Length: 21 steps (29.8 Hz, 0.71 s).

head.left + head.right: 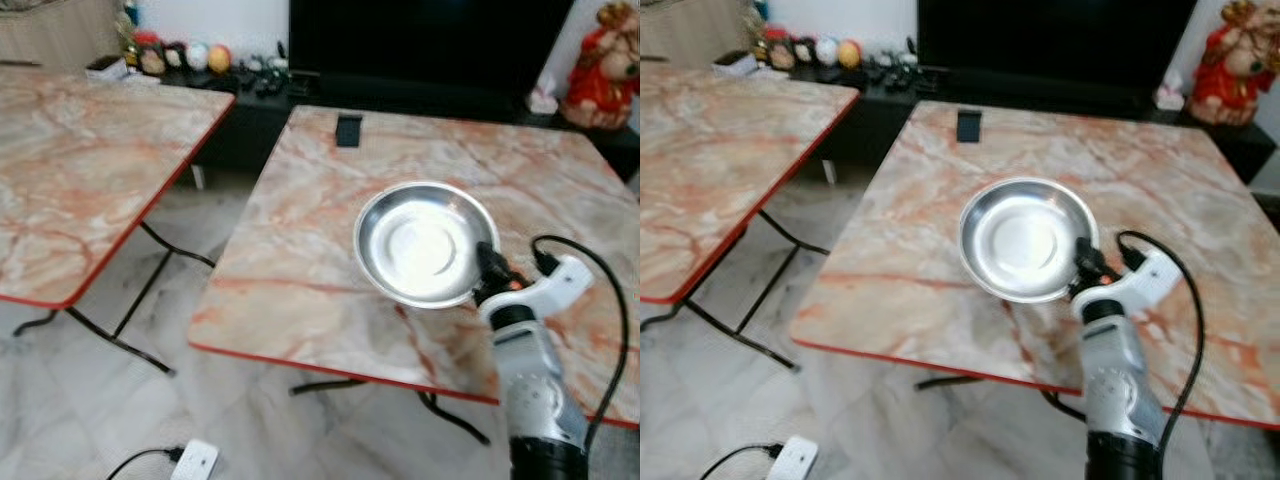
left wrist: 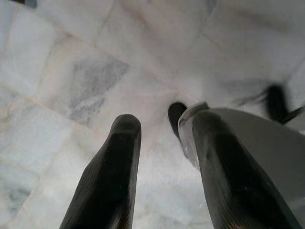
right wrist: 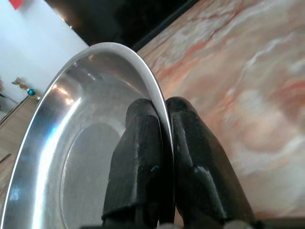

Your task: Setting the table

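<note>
Right wrist view: the two black fingers [image 3: 143, 157] pinch the thin rim of the steel plate [image 3: 81, 143], one finger inside the dish and one outside, so the jaws are closed narrow on that rim.
Grip, my guess: an edge pinch suits a shallow plate that offers nothing else to take hold of, and it leaves the underside free to be set down flat.
Right gripper [image 1: 490, 268]: it reaches out from the silver arm over the near right part of the surface [image 1: 300, 260], holding the plate at its right-hand rim.
Plate position: it sits over the middle of the marble-patterned surface, a little toward the near edge; it is not resting on it but carried above.
Phone-like black object [image 1: 348, 130]: it lies at the far edge of the same surface, well apart from the plate.
Second surface [image 1: 80, 170]: it stands to the left, separated by a gap of floor.
Left wrist view: the left gripper [image 2: 164, 176] points down at the pale marble floor [image 2: 71, 71] with its jaws spread and nothing between them, the arm moving.
Task stage, as I judge it: the plate is being brought to its place.
</note>
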Available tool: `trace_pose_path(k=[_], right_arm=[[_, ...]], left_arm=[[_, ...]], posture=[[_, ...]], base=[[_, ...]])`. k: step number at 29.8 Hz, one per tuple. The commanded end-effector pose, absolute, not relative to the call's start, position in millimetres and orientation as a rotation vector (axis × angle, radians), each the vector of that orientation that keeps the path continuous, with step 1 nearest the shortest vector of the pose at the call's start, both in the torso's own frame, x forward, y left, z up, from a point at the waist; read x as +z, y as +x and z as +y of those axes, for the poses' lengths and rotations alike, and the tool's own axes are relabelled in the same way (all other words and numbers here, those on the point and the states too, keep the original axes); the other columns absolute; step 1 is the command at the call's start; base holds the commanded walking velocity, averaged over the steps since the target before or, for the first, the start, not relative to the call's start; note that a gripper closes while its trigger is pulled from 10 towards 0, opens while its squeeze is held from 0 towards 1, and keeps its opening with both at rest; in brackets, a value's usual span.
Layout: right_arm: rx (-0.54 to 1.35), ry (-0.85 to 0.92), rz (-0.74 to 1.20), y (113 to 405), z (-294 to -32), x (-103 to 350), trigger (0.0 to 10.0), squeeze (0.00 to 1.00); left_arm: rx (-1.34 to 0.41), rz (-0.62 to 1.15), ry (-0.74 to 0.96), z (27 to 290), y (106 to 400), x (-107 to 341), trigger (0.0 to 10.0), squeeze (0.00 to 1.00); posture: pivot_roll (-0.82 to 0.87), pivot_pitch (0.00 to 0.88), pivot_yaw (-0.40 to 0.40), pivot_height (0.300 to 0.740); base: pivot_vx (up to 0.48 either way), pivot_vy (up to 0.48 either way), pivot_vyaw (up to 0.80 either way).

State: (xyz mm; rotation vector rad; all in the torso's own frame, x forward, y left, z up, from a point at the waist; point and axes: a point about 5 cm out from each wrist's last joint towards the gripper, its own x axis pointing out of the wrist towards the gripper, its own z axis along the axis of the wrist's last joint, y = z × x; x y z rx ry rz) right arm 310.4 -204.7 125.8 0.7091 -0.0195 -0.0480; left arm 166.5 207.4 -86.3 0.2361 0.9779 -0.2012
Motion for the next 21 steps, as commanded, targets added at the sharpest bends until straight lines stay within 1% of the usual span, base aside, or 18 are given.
trace_pose_path(k=[1, 15, 18, 21], right_arm=[[-0.073, 0.699, -0.042, 308.3, -214.2, 129.4, 10.0, 0.00], [-0.092, 0.686, -0.019, 306.1, -218.5, 125.0, 10.0, 0.00], [-0.105, 0.657, 0.049, 303.8, -220.4, 118.1, 10.0, 0.00], [-0.115, 0.648, 0.063, 303.6, -221.6, 116.5, 10.0, 0.00]], left_arm=[[-0.215, 0.976, 0.234, 201.1, 167.0, -87.2, 10.0, 0.00], [-0.207, 0.989, 0.240, 198.8, 167.2, -88.0, 10.0, 0.00], [-0.209, 0.992, 0.240, 198.2, 166.5, -88.5, 10.0, 0.00], [-0.210, 0.992, 0.239, 197.1, 167.1, -88.5, 10.0, 0.00]], posture=[[0.00, 0.000, -0.038, 0.736], [0.00, 0.000, -0.038, 0.736], [-0.01, 0.000, -0.037, 0.736], [-0.01, 0.000, -0.037, 0.736]], base=[[0.000, 0.000, 0.00], [0.000, 0.000, 0.00], [0.000, 0.000, 0.00], [0.000, 0.000, 0.00]])
